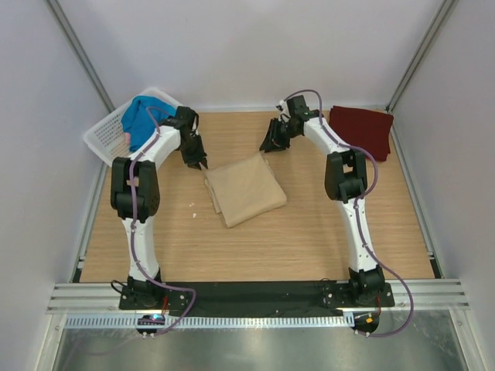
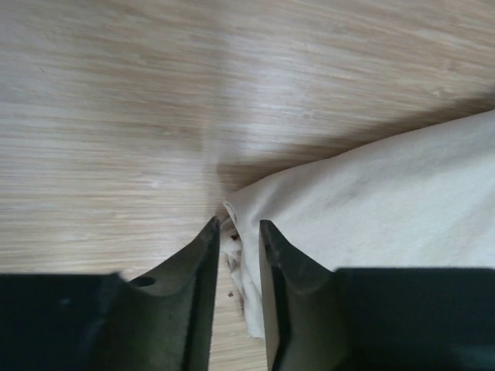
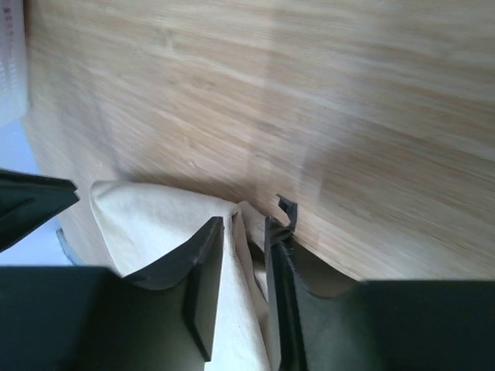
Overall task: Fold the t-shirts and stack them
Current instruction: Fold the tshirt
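**Both grippers at the tan t-shirt's far corners, jaws ajar**

The tan t-shirt (image 1: pixel 245 189) lay folded into a rough square on the table (image 1: pixel 325 232), turned a bit so its far edge ran from a left corner up to a far-right corner. The left gripper (image 2: pixel 240 226) sat right at the left end of that edge. The right gripper (image 3: pixel 244 228) sat at the far-right end, looking slightly raised in the top view.

Each wrist view showed the 2 fingers a little apart with a cloth corner in or under the gap. Nothing looked pinched, so I read both as part open and holding nothing.

Other things, all placed from the tan t-shirt:
- The maroon t-shirt (image 1: pixel 362 130) lay folded flat, far and to the right, well apart, past the right arm's elbow.
- The basket (image 1: pixel 100 139) stood far and to the left, just behind the left arm.
- The blue t-shirt (image 1: pixel 141 117) was bunched inside the basket, with a bit of pink cloth (image 1: pixel 126 136) at its near side.

My judgement: this fold looked finished. The next move turned on which way to go. Stacking meant carrying the tan t-shirt right and away, where the right arm was nearer. Fetching another shirt meant going left and away, where the left arm was nearer. The board between the tan and maroon t-shirts was bare. The right forearm crossed that line, so it could get in the way of a slide.
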You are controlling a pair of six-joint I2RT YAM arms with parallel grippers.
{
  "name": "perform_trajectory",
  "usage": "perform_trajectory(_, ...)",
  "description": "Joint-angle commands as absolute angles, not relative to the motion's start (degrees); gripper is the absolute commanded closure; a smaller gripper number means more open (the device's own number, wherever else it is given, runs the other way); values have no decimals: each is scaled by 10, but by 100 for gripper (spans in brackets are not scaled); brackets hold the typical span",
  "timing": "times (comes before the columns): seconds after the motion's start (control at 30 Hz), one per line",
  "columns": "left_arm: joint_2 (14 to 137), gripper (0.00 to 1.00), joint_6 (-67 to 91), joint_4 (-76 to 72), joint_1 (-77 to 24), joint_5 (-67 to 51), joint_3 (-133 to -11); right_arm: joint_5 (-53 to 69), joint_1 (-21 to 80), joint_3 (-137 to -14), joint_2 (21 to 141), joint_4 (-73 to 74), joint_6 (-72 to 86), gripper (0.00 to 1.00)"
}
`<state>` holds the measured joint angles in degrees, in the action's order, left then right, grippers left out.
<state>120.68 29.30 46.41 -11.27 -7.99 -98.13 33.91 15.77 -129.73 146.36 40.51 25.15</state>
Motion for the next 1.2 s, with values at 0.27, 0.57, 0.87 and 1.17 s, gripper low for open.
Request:
perform_trajectory(0.27,1095,82,364,434,-132,-193,-942,356,182,-1210,1305,385,257,63)
perform_trajectory(0.57,1146,98,396,295,-138,-211,-828,489,185,-1085,1362,117,423,99)
perform_trajectory(0.87,1140,96,305,338,-141,-150,-844,487,157,-1084,1365,175,366,99)
perform_trajectory(1.17,1002,86,356,382,-191,-188,-803,476,194,-1020,1224,275,326,99)
